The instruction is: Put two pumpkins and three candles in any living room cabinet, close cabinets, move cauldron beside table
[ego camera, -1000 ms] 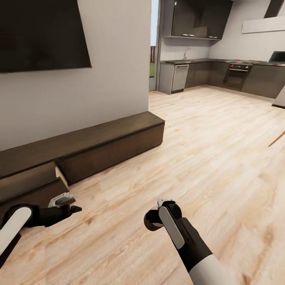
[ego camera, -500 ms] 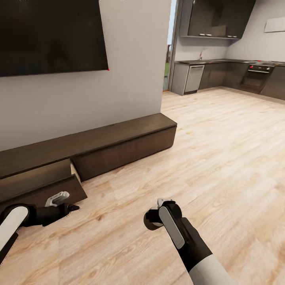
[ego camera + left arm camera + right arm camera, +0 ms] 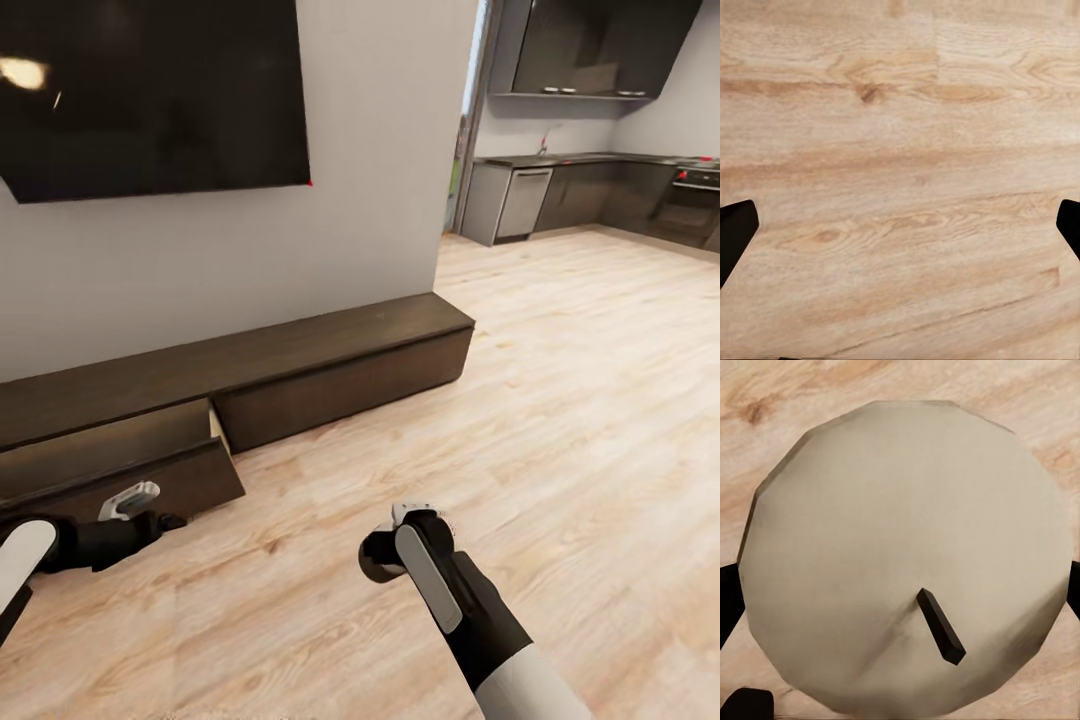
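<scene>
Robot facing the cabinet (image 3: pixel 330 365) with its drawer (image 3: pixel 120 465) hanging open at lower left.
Right end effector (image 3: pixel 900 607) is gripping a candle (image 3: pixel 907 555); left end effector (image 3: pixel 900 232) is hanging spread wide over the floor (image 3: pixel 560 400).

Cabinet (image 3: pixel 300 370) against wall (image 3: pixel 380 150), drawer (image 3: pixel 120 470) out left.

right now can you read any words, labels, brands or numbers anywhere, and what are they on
None: no readable text in these pictures.
The candle in the right gripper is plain.
The cabinet, its open drawer and the dark wall screen carry no lettering.
The kitchen units are too small to tell.
</scene>
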You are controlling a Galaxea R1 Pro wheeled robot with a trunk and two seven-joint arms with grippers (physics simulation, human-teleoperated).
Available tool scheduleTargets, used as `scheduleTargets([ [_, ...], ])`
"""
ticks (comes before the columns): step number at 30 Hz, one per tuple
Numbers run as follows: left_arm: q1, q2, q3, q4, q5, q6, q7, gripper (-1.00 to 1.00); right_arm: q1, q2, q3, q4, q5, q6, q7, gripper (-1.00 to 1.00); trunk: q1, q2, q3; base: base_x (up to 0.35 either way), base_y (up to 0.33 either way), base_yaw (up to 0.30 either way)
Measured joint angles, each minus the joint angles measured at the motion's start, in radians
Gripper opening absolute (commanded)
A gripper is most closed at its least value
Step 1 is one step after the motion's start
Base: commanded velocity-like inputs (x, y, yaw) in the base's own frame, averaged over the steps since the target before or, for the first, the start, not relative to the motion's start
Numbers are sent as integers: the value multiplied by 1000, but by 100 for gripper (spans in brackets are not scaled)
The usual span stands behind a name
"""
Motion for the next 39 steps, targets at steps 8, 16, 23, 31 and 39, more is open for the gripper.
scheduleTargets([
  [8,-1,25,-1,72,-60,-1,11,100,0,0,18,3,4,2,-2,-100,0,0,-3,0,0,285],
  [16,-2,27,-8,63,-167,-9,3,100,0,0,18,3,6,3,-2,-100,0,0,-7,-52,57,285],
  [23,-2,28,-3,61,-185,-10,-1,100,0,0,18,3,4,-2,1,-100,0,0,-12,-193,258,247],
  [31,-2,29,18,62,-187,-12,-1,100,0,0,15,1,4,-11,4,-100,0,0,-15,-24,313,39],
  [39,-2,29,41,62,-186,-11,-19,100,-1,0,15,1,5,-10,6,-100,0,0,-15,115,317,1],
])
